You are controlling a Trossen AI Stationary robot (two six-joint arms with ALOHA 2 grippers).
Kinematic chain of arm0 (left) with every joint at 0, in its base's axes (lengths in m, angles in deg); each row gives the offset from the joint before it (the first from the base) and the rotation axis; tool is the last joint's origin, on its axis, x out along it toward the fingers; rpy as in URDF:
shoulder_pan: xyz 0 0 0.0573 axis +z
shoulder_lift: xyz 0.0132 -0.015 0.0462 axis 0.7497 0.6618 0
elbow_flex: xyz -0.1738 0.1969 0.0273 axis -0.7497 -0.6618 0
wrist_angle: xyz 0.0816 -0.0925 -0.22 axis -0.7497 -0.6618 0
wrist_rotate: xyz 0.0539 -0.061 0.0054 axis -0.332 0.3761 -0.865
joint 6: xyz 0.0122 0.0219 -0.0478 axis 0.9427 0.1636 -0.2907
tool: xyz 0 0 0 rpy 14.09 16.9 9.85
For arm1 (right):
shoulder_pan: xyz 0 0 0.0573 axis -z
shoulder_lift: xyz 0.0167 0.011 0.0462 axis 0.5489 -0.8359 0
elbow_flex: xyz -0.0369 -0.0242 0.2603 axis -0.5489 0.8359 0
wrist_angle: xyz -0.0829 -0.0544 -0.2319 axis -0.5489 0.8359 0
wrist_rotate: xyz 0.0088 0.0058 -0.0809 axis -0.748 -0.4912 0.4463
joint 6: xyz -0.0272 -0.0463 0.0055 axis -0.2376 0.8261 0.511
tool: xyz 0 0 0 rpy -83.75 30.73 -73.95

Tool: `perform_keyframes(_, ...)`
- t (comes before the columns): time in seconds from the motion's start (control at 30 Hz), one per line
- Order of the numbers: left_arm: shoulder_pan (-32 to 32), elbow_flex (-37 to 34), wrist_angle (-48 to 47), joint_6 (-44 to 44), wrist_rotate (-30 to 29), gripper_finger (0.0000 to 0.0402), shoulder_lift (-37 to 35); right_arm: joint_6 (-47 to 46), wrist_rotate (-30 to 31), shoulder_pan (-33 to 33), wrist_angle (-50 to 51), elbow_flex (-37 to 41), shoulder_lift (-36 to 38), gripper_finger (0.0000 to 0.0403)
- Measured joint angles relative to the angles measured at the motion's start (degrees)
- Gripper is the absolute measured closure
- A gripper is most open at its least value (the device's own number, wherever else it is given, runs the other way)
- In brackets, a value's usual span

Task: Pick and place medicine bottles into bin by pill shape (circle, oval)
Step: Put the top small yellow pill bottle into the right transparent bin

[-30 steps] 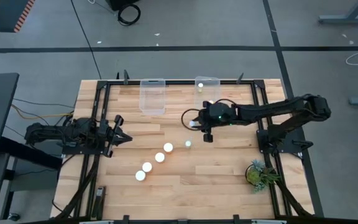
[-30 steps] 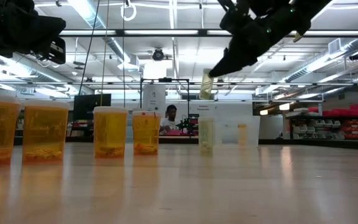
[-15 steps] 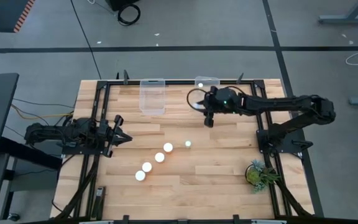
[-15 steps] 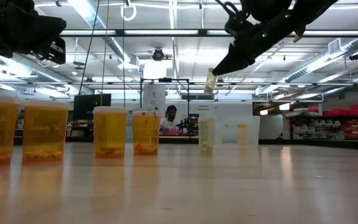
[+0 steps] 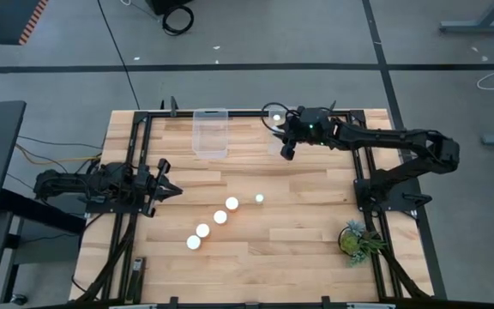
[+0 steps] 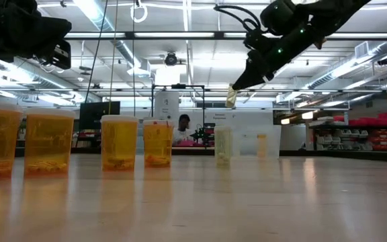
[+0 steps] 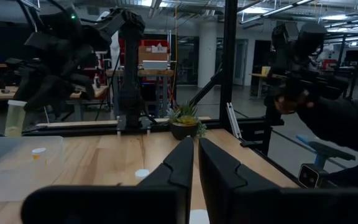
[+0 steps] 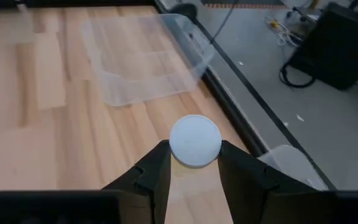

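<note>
My right gripper [image 5: 287, 151] is shut on a small clear bottle with a white cap [image 8: 194, 140], high above the table at the near edge of the right clear bin [image 5: 274, 129]. In the low view the bottle [image 6: 232, 96] hangs tilted under the fingers. Several white-capped amber bottles [image 5: 220, 217] stand on their bases in a slanting row at mid-table and show in the low view [image 6: 119, 142]. The left clear bin [image 5: 211, 130] stands at the far edge. My left gripper [image 5: 165, 189] is shut and empty at the table's left. My right gripper pinches the bottle between its two fingers [image 8: 157, 165], one on either side just under the white cap [image 8: 194, 155]. The fingers slant down from above and lie along the bottle. The bottle is lifted clear and hangs tilted below the fingertips [image 6: 232, 101].
A small potted plant [image 5: 356, 238] stands at the near right corner. A black frame [image 5: 144, 129] runs round the table. The right bin holds a bottle, whose white cap shows in the left wrist view [image 7: 38, 151]. A person shows in the room beyond [image 7: 340, 118].
My right gripper has carried the bottle from mid-table toward the far edge, up to the right bin, keeping it lifted clear and tilted. The bottles on the table have stayed where they were.
</note>
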Motion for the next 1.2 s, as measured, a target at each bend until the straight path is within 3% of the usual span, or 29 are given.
perform_keyframes(0.27, 0.0, 0.0, 0.0, 0.0, 0.0, 0.0373, 0.0, -0.8, 0.1, 3.7, -0.6, 0.0, -1.2, 0.0269)
perform_keyframes(0.83, 0.0, 0.0, 0.0, 0.0, 0.0, 0.0372, 0.0, -2.6, 0.0, 9.1, -2.3, 0.0, -13.7, 0.0269)
perform_keyframes(1.2, 0.0, 0.0, 0.0, 0.0, 0.0, 0.0366, 0.0, -2.2, -3.4, 9.5, -1.5, 0.0, -17.3, 0.0269)
